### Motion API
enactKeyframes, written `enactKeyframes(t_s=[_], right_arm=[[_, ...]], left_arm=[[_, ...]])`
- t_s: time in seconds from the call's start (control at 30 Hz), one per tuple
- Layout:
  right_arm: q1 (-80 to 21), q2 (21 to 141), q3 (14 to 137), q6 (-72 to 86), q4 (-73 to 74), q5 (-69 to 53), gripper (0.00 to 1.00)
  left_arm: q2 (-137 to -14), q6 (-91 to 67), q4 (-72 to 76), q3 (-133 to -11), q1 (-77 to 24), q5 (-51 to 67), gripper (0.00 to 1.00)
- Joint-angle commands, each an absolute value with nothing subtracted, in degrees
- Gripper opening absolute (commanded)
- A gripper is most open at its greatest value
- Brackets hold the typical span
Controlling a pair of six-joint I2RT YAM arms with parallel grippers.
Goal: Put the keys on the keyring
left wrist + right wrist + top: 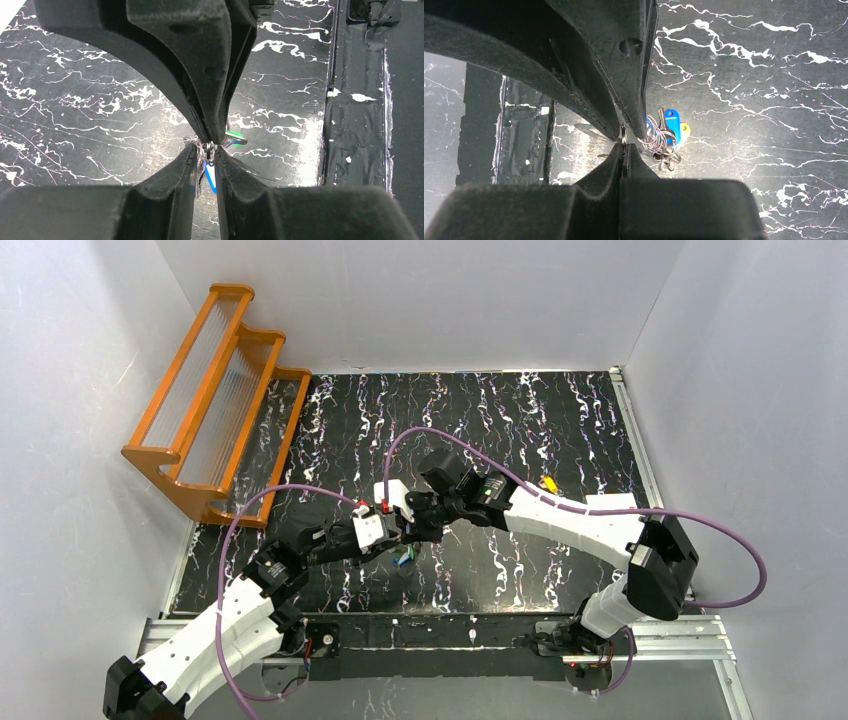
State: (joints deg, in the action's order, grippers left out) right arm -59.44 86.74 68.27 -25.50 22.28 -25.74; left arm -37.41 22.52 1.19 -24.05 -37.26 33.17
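My two grippers meet tip to tip above the middle of the black marbled table. The right gripper (624, 146) is shut on a thin metal ring of the keyring (623, 134). The left gripper (206, 146) pinches the same ring (209, 149) from the other side, its jaws a narrow gap apart. A blue-headed key (211, 179) hangs under the left fingers. It shows beside a tangle of wire rings (655, 141) and a yellowish head (684, 131). A green-headed key (235, 136) sticks out just past the fingertips. Another yellow key (548, 483) lies on the table behind the right arm.
An orange wooden stepped rack (215, 390) stands at the back left against the white wall. A metal rail (450, 630) runs along the near edge by the arm bases. Purple cables (400, 440) loop over both arms.
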Motion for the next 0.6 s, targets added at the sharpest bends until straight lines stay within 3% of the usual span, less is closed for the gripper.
enactKeyframes(t_s=[0.0,0.23,0.37,0.4,0.5,0.57], right_arm=[[-59.83,86.57,71.29,-25.14,20.54,-26.11,0.01],[-59.81,86.33,71.19,-25.31,20.44,-26.06,0.01],[-59.81,85.82,70.73,-25.37,19.41,-26.01,0.01],[-59.77,85.60,70.44,-25.21,18.95,-25.73,0.07],[-59.62,84.21,69.01,-24.26,17.10,-25.34,0.35],[-59.04,82.57,67.30,-23.37,14.70,-26.10,0.44]], left_arm=[[-37.57,23.20,0.35,-25.57,-37.44,33.11,0.17],[-38.68,22.40,0.61,-25.71,-37.52,34.02,0.01],[-38.67,22.03,0.81,-25.75,-37.53,34.01,0.00],[-38.50,21.71,1.09,-25.69,-37.53,33.97,0.00],[-37.44,19.72,3.24,-24.91,-37.53,33.33,0.00],[-36.32,17.97,5.38,-24.12,-37.52,32.77,0.00]])
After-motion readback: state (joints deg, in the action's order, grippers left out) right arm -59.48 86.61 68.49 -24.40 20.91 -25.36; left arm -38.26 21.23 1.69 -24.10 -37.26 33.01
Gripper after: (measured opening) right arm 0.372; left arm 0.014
